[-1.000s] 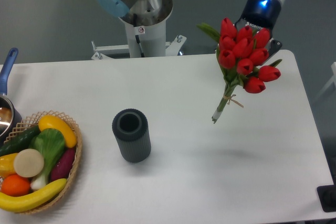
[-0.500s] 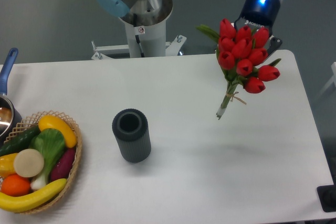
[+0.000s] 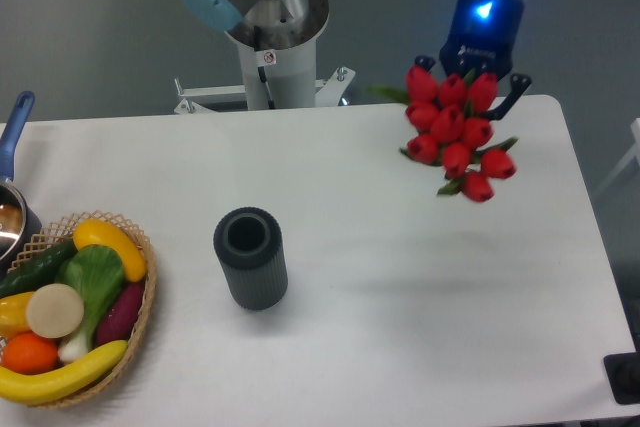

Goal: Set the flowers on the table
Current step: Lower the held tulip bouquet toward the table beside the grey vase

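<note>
Grey floor lies behind a white desk (image 3: 400, 277) with rounded corners. Over its far right part hangs the tool (image 3: 470, 77), and the flowers (image 3: 455, 132) sit right under it, up in the air, clear of the desk. The buds hide the fingertips, with one dark finger (image 3: 516, 92) showing beside the bunch on the right; the tool looks clamped on the flowers, though the grip itself is hidden. About ten red tulip buds show, bunched tight, with bits of green leaf poking out at the sides; the stems are not visible from this angle. One dark ribbed cylinder (image 3: 250, 257) stands upright near the middle of the desk, well apart from the flowers. One wicker basket (image 3: 140, 322) of toy fruit and vegetables sits at the left edge, and one pot with a blue handle (image 3: 14, 127) is just behind it.
</note>
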### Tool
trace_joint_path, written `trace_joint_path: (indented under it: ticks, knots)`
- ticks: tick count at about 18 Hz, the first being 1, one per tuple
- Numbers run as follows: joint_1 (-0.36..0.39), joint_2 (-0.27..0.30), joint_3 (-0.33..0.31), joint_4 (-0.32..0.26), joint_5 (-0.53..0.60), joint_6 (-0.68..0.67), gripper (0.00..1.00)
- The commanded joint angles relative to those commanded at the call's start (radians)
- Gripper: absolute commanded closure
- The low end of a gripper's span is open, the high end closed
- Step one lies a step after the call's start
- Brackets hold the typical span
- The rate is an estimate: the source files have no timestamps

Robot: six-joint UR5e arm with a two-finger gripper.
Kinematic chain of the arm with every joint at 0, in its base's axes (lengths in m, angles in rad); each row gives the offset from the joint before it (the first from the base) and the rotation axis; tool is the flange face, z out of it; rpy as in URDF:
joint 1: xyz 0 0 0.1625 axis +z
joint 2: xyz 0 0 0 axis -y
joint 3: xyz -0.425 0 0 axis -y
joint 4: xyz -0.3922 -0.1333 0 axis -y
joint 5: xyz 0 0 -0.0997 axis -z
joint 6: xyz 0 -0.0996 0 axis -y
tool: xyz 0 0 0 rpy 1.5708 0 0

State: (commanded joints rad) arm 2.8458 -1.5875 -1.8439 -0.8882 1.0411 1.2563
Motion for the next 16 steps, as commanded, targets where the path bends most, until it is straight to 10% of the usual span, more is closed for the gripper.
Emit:
trace_joint_path:
  ticks: [7, 16]
  knots:
    - [-0.14, -0.049, 0.006, -0.002, 0.327, 0.003, 0.59]
    - [-0.301, -0.271, 0.049, -0.002, 0.638, -0.008, 0.59]
